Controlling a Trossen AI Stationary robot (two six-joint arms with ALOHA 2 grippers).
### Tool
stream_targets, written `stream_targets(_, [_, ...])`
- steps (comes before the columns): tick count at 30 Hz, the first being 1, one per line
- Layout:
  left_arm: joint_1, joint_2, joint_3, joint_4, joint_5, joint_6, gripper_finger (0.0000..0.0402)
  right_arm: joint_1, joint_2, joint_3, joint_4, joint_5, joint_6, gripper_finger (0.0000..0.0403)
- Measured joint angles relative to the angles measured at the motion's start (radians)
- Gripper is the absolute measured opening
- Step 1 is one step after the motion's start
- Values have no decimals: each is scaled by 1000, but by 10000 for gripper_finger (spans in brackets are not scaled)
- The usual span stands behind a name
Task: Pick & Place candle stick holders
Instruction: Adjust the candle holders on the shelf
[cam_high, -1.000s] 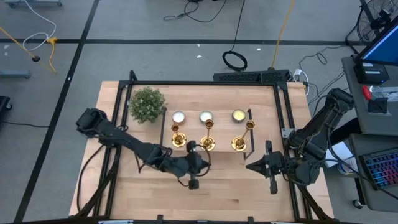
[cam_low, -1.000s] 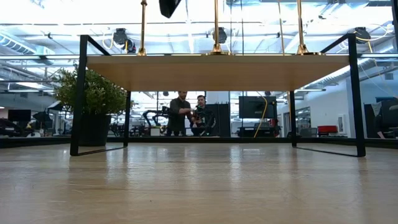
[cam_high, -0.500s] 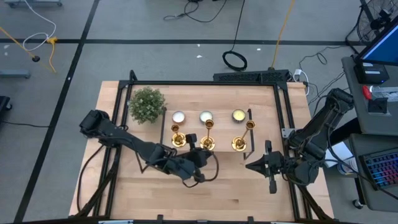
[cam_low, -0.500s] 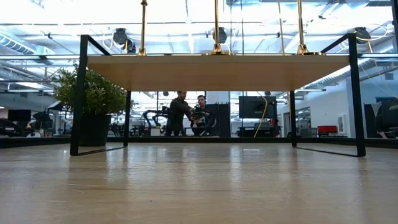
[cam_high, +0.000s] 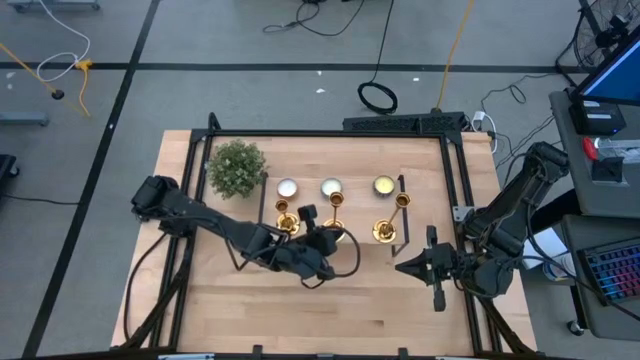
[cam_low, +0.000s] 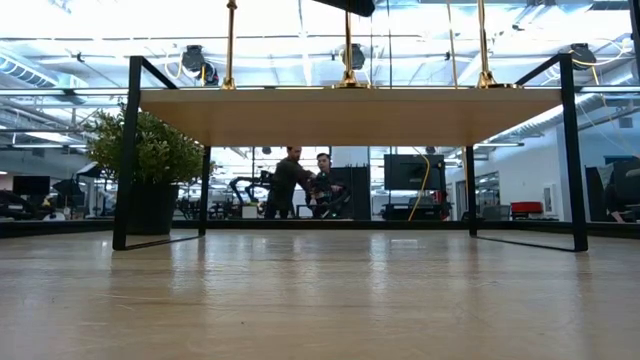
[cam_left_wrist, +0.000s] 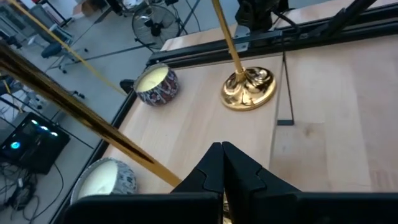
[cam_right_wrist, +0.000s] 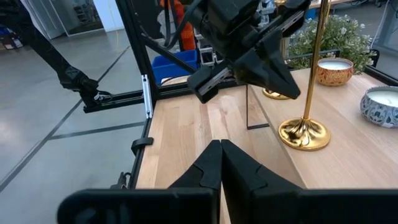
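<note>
Placement looks nearly wrapped up from where you sit: three shiny brass candle stick holders with round flared bases and thin stems stand upright in a row on the raised pale wooden shelf with the black metal frame (cam_high: 363, 210). You can pick them out from above as the left holder (cam_high: 287, 222), the middle holder (cam_high: 335, 228) and the right holder (cam_high: 384, 230), each just in front of its own round pale candle in a patterned tin, with the bushy green potted plant (cam_high: 237, 167) off at the shelf's left end.

Your left gripper (cam_high: 322, 252) sits right beside the middle holder, fingers pressed together with nothing pinched between them; its wrist camera shows a gold stem crossing just ahead of the closed tips. Your right gripper (cam_high: 432, 268) waits over the table near the right edge, fingers likewise pressed together and empty.

My read: all three holders look set down, so what's left for you is mostly to draw the left arm clear without clipping that middle stem. Whether any holder needs another move, I can't tell from this
</note>
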Motion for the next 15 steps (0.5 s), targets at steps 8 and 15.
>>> stream_targets(8, [4, 0, 0, -18, 3, -1, 0, 0, 0, 0, 0, -2, 1, 0])
stream_targets(15, [18, 0, 0, -20, 6, 6, 0, 0, 0, 0, 0, -3, 2, 0])
